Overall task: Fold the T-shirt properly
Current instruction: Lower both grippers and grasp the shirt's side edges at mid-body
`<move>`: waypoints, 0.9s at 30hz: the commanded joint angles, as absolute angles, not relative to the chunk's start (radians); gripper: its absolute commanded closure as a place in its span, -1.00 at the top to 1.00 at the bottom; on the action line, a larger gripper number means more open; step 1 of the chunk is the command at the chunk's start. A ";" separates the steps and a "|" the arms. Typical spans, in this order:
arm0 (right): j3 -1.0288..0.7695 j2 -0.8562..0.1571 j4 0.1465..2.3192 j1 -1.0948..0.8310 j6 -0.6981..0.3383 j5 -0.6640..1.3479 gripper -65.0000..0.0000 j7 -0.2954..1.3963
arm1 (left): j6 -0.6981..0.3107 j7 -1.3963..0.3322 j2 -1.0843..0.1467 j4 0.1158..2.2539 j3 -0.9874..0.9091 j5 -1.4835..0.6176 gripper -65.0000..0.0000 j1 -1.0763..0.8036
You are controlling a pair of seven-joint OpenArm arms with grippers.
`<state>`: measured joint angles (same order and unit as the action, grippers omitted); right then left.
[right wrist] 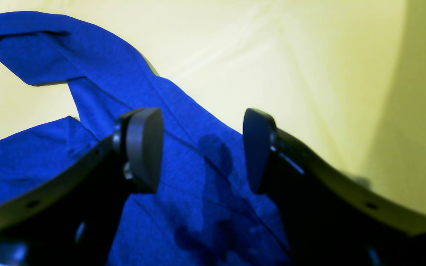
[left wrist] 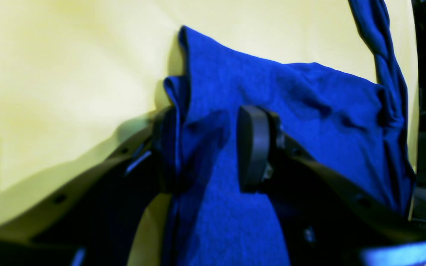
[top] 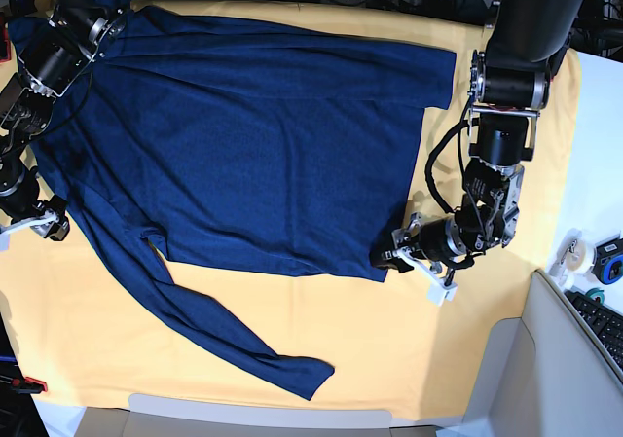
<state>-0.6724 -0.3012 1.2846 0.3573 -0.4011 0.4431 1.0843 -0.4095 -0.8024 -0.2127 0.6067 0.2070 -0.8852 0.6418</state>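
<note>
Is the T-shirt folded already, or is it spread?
Mostly spread: the T-shirt lies flat on the yellow cloth, one sleeve stretched out.

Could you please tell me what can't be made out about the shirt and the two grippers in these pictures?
- T-shirt: far sleeve end, base view, covered by the right arm.
- Left gripper: whether its near finger touches the hem, left wrist view, fabric hides it.
- Right gripper: base view, frame edge cuts it.

The black left pincer (left wrist: 205, 147) is held low and the black right pincer (right wrist: 202, 147) higher, both with jaws spread.
</note>
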 commanded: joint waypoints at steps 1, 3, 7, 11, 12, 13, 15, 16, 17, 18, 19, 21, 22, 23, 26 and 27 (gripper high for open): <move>-0.673 -0.323 1.299 0.380 -0.407 0.453 0.04 1.064 | -0.404 -0.825 -0.214 0.615 0.206 -0.871 -0.23 0.656; -0.673 -0.323 1.297 0.380 -0.407 0.452 0.04 1.064 | -0.404 -0.825 -0.208 0.618 0.206 -0.871 -0.24 0.647; -0.673 -0.323 1.296 0.380 -0.407 0.450 0.04 1.064 | -0.406 -0.825 -0.206 0.618 0.206 -0.871 -0.24 0.639; -0.673 -0.323 1.296 0.380 -0.407 0.450 0.04 1.064 | -0.407 -0.826 -0.205 0.619 0.206 -0.872 -0.24 0.627; -0.673 -0.323 1.296 0.380 -0.407 0.450 0.04 1.064 | -0.407 -0.826 -0.203 0.619 0.206 -0.872 -0.24 0.627; -0.673 -0.323 1.294 0.380 -0.407 0.450 0.04 1.064 | -0.407 -0.826 -0.202 0.619 0.206 -0.874 -0.24 0.627; -0.671 -0.321 1.294 0.380 -0.406 0.450 0.04 1.064 | -0.407 -0.826 -0.202 0.619 0.206 -0.874 -0.24 0.627; -0.671 -0.321 1.293 0.380 -0.406 0.450 0.04 1.064 | -0.407 -0.832 -0.202 0.619 0.206 -0.874 -0.24 0.627; -0.671 -0.321 1.285 0.380 -0.406 0.450 0.04 1.064 | -0.407 -0.846 -0.202 0.621 0.206 -0.874 -0.24 0.627; -0.671 -0.318 1.274 0.380 -0.406 0.450 0.04 1.064 | -0.407 -0.858 -0.200 0.633 0.206 -0.874 -0.24 0.627; -0.671 -0.315 1.265 0.380 -0.406 0.450 0.04 1.061 | -0.407 -0.869 -0.200 0.659 0.206 -0.874 -0.24 0.625; -0.671 -0.314 1.251 0.380 -0.406 0.450 0.04 1.041 | -0.407 -0.889 -0.200 0.705 0.206 -0.872 -0.24 0.615; -0.671 -0.308 1.244 0.380 -0.406 0.450 0.04 1.036 | -0.407 -0.895 -0.200 0.720 0.206 -0.872 -0.24 0.608; -0.671 -0.305 1.237 0.380 -0.406 0.450 0.04 1.033 | -0.407 -0.898 -0.200 0.730 0.206 -0.872 -0.24 0.605; -0.670 -0.302 1.231 0.380 -0.406 0.450 0.04 1.023 | -0.407 -0.900 -0.202 0.733 0.206 -0.871 -0.24 0.598; -0.670 -0.297 1.231 0.380 -0.406 0.450 0.04 1.023 | -0.407 -0.900 -0.202 0.733 0.208 -0.871 -0.25 0.598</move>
